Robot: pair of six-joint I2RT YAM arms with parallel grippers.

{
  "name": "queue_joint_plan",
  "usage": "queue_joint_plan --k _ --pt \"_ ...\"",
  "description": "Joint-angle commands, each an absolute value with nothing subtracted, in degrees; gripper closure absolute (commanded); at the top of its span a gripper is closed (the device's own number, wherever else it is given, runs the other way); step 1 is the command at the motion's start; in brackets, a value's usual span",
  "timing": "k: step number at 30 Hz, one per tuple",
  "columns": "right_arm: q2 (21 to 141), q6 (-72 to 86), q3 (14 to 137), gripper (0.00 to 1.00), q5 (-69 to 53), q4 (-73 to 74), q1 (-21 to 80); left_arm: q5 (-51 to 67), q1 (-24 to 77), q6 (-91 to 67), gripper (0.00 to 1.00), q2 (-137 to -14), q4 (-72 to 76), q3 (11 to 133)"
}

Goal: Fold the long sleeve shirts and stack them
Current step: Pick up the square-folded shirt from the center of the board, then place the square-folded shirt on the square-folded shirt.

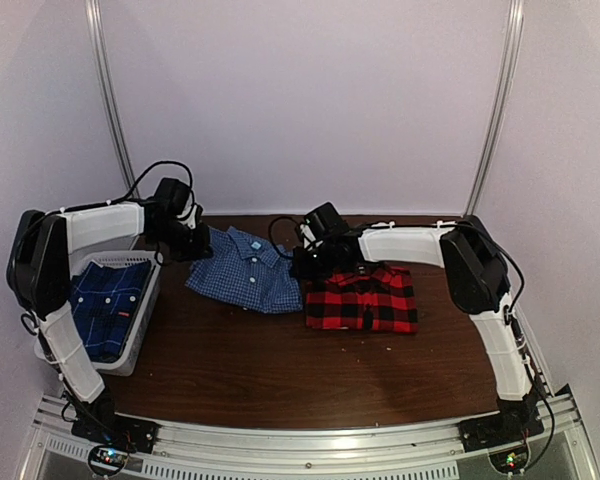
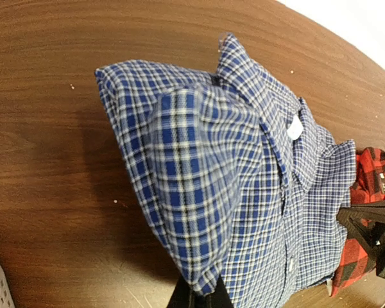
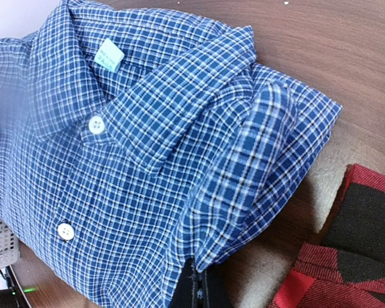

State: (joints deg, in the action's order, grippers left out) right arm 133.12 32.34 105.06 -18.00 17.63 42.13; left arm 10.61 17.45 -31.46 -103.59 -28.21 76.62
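The blue-and-white gingham shirt (image 1: 245,270) is held folded between my grippers just above the table, left of the middle, collar and white buttons up. My left gripper (image 1: 200,243) is at its far left corner, and in the left wrist view it (image 2: 202,296) is shut on the shirt's (image 2: 244,186) folded edge. My right gripper (image 1: 299,265) is at its right edge, and in the right wrist view it (image 3: 202,292) is shut on the shirt's (image 3: 135,160) fold. The red-and-black plaid shirt (image 1: 362,298) lies folded just right of it. The darker blue plaid shirt (image 1: 108,305) lies in a basket.
A white plastic basket (image 1: 145,320) stands at the table's left edge. The brown table (image 1: 280,370) runs to a metal rail at the front. White walls close the back and sides. The red shirt's corner (image 3: 346,256) lies close to my right gripper.
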Motion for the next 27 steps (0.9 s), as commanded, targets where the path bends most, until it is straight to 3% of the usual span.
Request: queue_joint_plan --k 1,15,27 --pt "127.7 32.1 107.1 1.0 -17.8 18.4 42.5 12.2 17.4 -30.7 1.0 -99.4 -28.2 78.5" --pt "118.4 28.5 106.6 1.0 -11.6 25.4 42.2 18.3 20.6 -34.5 1.0 -93.9 -25.9 78.5" --pt "98.1 27.1 83.6 1.0 -6.1 24.8 37.4 17.8 33.7 -43.6 1.0 -98.4 -16.5 80.2"
